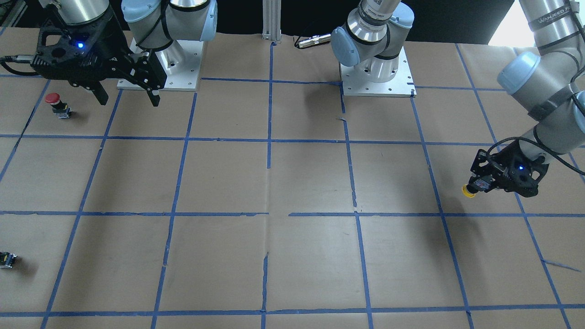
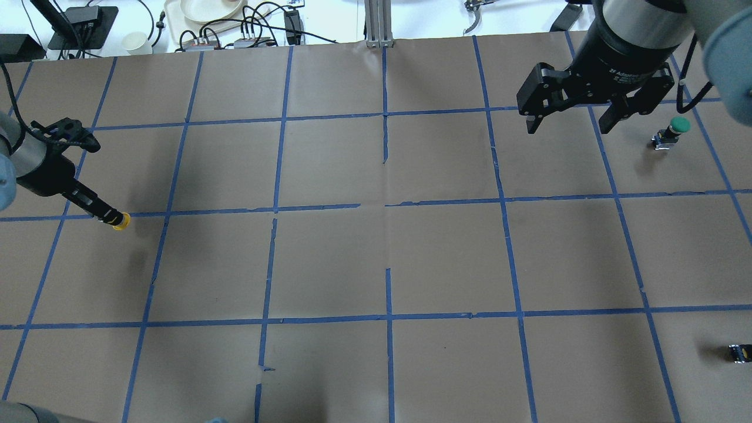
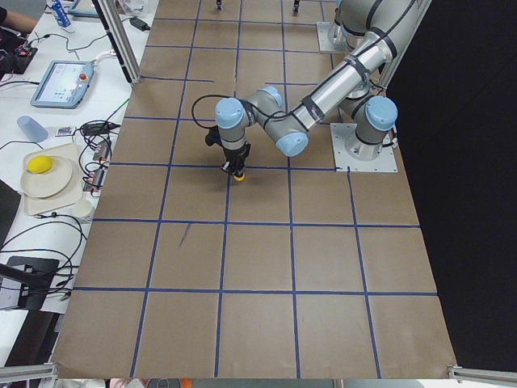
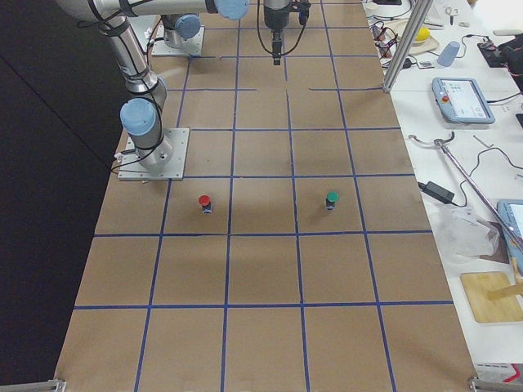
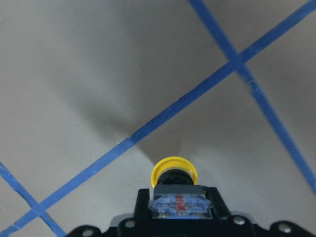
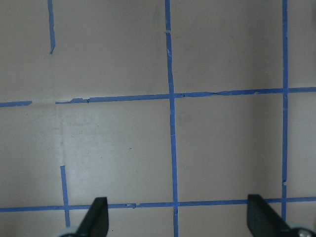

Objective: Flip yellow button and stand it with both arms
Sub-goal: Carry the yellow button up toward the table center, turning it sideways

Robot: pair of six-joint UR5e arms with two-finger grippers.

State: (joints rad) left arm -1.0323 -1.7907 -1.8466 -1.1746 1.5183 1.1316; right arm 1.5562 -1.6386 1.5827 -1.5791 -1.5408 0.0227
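My left gripper is shut on the yellow button and holds it by the body, well above the paper. The yellow cap sticks out past the fingertips, pointing down. It also shows in the front-facing view, in front of the left gripper, and in the left wrist view. My right gripper is open and empty, high over the far side of the table. In the right wrist view its fingers stand wide apart over bare paper.
A red button stands below the right gripper. A green button stands near it. Brown paper with blue tape grid covers the table.
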